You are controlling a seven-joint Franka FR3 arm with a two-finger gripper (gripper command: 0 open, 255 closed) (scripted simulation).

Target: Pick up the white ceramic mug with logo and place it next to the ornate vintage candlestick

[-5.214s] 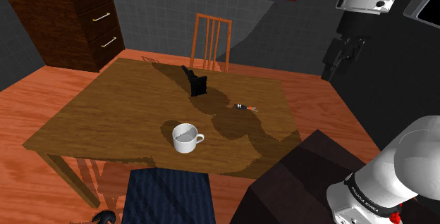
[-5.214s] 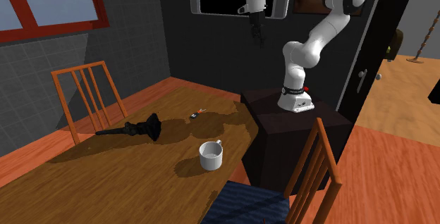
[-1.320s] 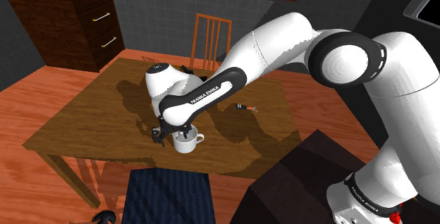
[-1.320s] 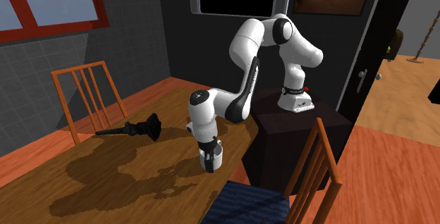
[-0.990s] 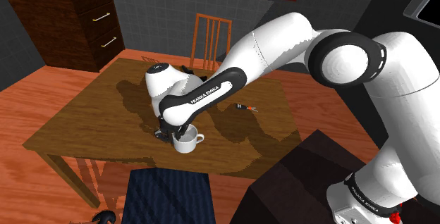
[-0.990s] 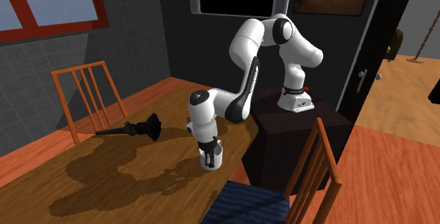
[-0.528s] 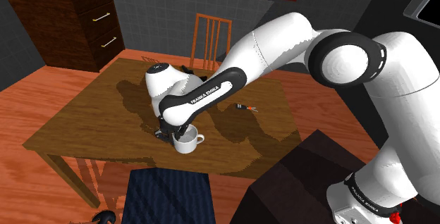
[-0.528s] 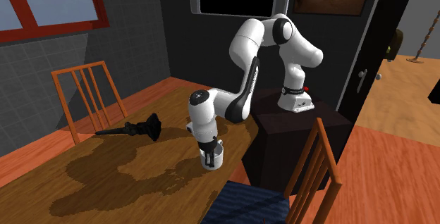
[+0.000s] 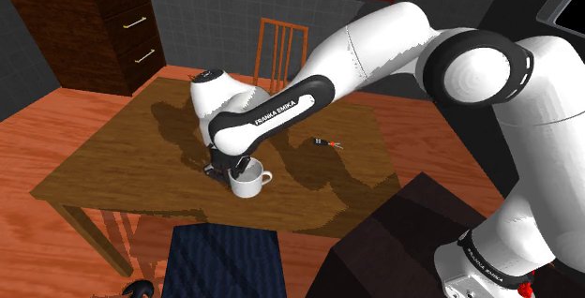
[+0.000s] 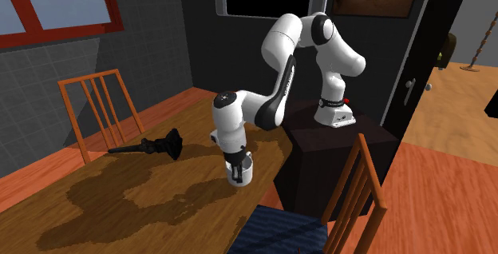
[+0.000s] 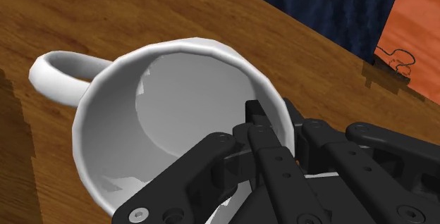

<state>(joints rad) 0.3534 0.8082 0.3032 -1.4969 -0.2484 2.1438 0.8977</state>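
The shoulder camera sits high beside the stand [image 9: 394, 240], looking down across the table [image 9: 103, 170] toward the far chair [image 9: 281, 48]. The second camera stands lower at the table's other end, facing the arm [image 10: 275, 85]. The wrist camera peers closely into the mug [image 11: 134, 124], which all three views share.

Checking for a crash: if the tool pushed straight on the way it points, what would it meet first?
Probably the floor of the mug: the tool clasps its rim, one finger inside. Under that, the table.

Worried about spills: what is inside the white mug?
The white mug looks empty: bare pale interior. One end effector finger reaches inside, clamping the wall, and hides part of the bottom.
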